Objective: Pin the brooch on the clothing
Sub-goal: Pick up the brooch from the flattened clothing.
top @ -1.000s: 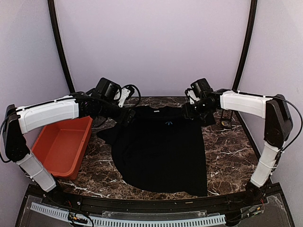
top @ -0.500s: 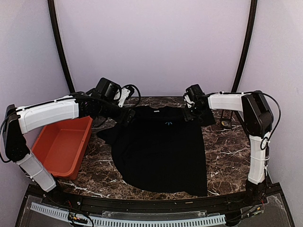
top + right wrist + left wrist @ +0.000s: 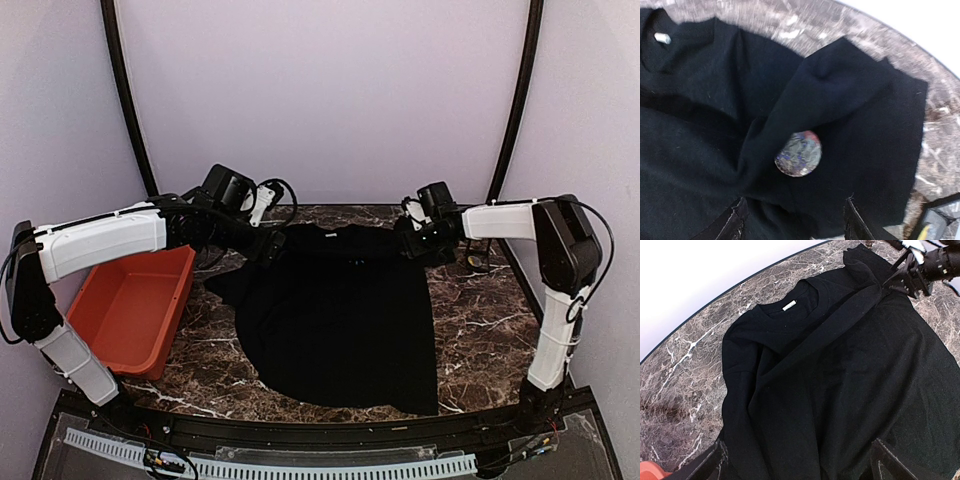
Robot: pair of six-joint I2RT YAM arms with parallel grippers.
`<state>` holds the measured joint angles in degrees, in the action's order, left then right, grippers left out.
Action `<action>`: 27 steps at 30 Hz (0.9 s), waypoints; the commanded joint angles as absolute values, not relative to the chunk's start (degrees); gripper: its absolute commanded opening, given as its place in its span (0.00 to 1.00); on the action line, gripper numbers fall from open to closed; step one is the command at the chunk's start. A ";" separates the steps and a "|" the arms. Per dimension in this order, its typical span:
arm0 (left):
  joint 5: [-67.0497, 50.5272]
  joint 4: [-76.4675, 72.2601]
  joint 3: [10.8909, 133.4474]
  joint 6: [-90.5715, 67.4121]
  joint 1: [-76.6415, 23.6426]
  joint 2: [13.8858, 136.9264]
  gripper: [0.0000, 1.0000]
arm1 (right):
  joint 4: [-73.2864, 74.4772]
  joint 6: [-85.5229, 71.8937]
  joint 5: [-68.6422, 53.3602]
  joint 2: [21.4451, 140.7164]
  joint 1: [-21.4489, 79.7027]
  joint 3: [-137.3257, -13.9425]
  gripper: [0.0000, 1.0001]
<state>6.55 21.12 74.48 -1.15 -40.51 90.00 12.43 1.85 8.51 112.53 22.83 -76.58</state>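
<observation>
The black T-shirt (image 3: 335,320) lies spread on the marble table, collar at the far side. A fold of it runs across the chest, and the starburst print does not show clearly. A round shiny brooch (image 3: 798,154) sits on the fabric near the shirt's right sleeve. My right gripper (image 3: 795,201) is open just above the brooch, on its near side, with a finger to each side of it and touching nothing; it is at the right shoulder in the top view (image 3: 415,243). My left gripper (image 3: 797,445) is wide open over the shirt's left shoulder (image 3: 268,246).
A red bin (image 3: 130,305) stands at the table's left edge. A small dark object (image 3: 475,262) sits to the right of the right sleeve. Bare marble (image 3: 480,330) lies to the shirt's right. The right gripper also shows in the left wrist view (image 3: 920,270).
My right gripper has shifted a little right and toward the far side at the shirt's shoulder. The blue print seen on the chest earlier is now mostly covered. The left arm has not moved.
</observation>
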 commanded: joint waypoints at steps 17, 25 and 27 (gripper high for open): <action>6.59 22.54 74.63 -1.23 -40.43 89.14 0.99 | 10.44 7.55 7.13 116.44 21.33 -80.53 0.57; 6.59 22.70 74.75 -1.32 -40.42 89.29 0.99 | 12.76 7.04 7.12 121.18 21.35 -85.45 0.57; 6.67 22.78 74.83 -1.32 -40.41 89.37 0.99 | 13.19 6.95 7.12 122.17 21.36 -86.57 0.57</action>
